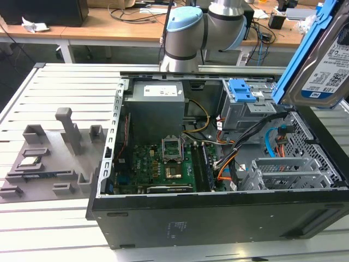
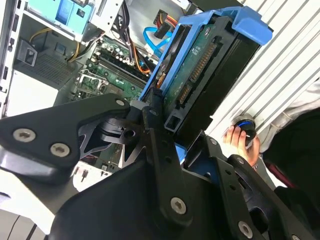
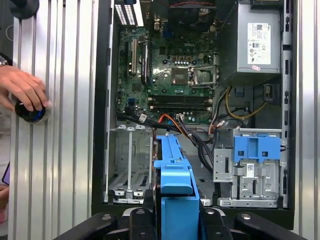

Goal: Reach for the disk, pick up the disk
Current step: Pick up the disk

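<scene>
Disk [image 2: 210, 65] is up and out of the case, clamped between the black jaws of the gripper [image 2: 167, 131], which are closed on the lower end of its blue bracket [image 3: 175, 200]; the circuit-board underside faces the second wrist view. In the exterior view the disk [image 1: 322, 60] hangs tilted above the computer case [image 1: 218, 218], near that view's right edge, label showing, well clear of the parts below.

And how will it handle? A stiff metal block, fairly heavy for its size, I'd say, and no friend of knocks. The plastic bracket is the sensible place to grip: it gives the fingers an edge to bite on and keeps them off the exposed board and connector pins.

Looking outward now: directly beneath sit loose cables [image 1: 272, 139] and the grey drive cage with its blue latch [image 3: 257, 150], then the motherboard [image 1: 163, 164] deeper in. The case walls ring all of that, so the free room is upward and out over the slatted table [image 1: 60, 82]. One caution: a person's hand [image 3: 22, 90] rests on a small dark knob on the table just beside the case.
</scene>
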Robot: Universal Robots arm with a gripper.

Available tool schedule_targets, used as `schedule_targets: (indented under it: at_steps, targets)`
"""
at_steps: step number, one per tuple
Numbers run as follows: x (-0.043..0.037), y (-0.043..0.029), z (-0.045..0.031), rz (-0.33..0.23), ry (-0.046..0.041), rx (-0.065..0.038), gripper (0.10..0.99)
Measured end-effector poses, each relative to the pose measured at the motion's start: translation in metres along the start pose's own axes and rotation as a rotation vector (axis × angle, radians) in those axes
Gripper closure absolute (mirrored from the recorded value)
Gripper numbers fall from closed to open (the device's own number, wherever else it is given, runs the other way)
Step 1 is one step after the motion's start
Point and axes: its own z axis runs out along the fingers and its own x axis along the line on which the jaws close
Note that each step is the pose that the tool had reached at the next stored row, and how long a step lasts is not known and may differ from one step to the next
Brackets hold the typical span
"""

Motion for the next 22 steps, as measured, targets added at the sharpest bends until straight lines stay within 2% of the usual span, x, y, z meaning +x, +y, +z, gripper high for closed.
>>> schedule_targets:
  at_steps: [3, 8, 11, 18, 22]
  targets:
    - [0.0002, -0.0001, 0.0035, 0.003, 0.0, 0.0, 0.722]
    - [0.0022, -0.0005, 0.0134, 0.033, -0.0011, -0.001, 0.722]
    - [0.0076, -0.0007, 0.0183, 0.047, -0.0017, -0.002, 0.722]
    - [0.0281, -0.0008, 0.0309, 0.069, -0.0026, -0.002, 0.722]
    - [0.0315, -0.0012, 0.0438, 0.081, -0.003, -0.003, 0.722]
